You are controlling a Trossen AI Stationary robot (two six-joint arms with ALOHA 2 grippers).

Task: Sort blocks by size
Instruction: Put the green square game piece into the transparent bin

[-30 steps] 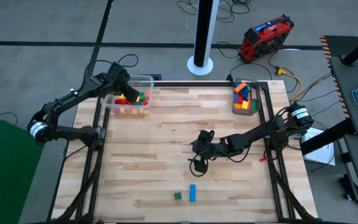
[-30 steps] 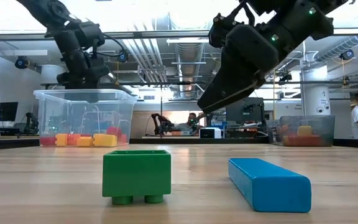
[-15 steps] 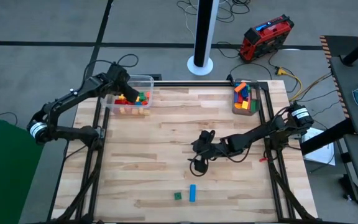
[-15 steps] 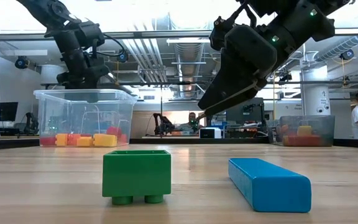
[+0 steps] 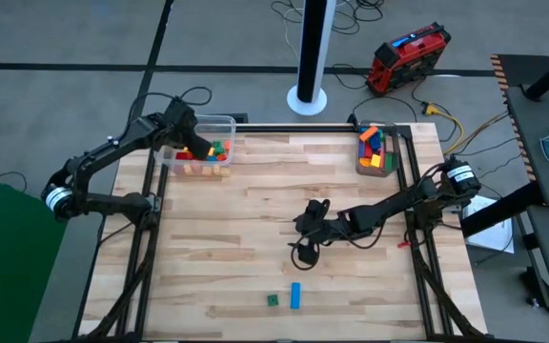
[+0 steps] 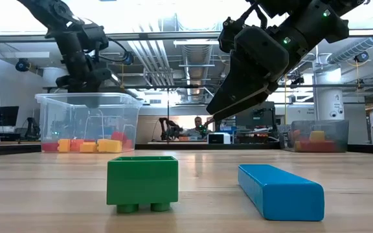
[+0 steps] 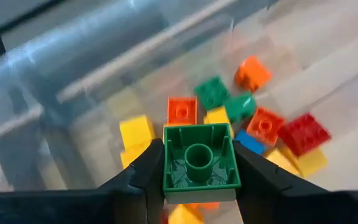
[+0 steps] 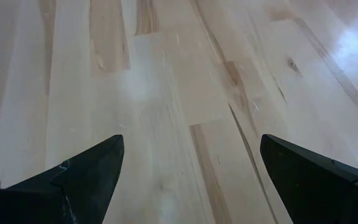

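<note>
A clear tub (image 5: 223, 122) at the table's far left holds several small blocks (image 7: 263, 124) in red, orange, yellow and green. My left gripper (image 5: 198, 149) hangs over it, shut on a small green block (image 7: 199, 163). My right gripper (image 5: 304, 246) hovers open over bare wood near the table's middle, with nothing between its fingers (image 8: 86, 168). Near the table's front edge a small green block (image 6: 142, 180) rests on its studs beside a long blue bar (image 6: 280, 191) that lies flat. My left gripper pinches the green block between its two fingers (image 7: 143, 177), one on each of two opposite side walls (image 7: 168, 165). The fingers come from above, pointing down into the tub. The block's hollow underside faces the wrist camera, and it hangs clear above the blocks in the tub.
A second clear container (image 5: 375, 152) with longer blocks stands at the table's far right corner. A black frame rail (image 5: 284, 129) runs along the far edge. Bare wood lies between the two arms and around the two blocks at the front.
</note>
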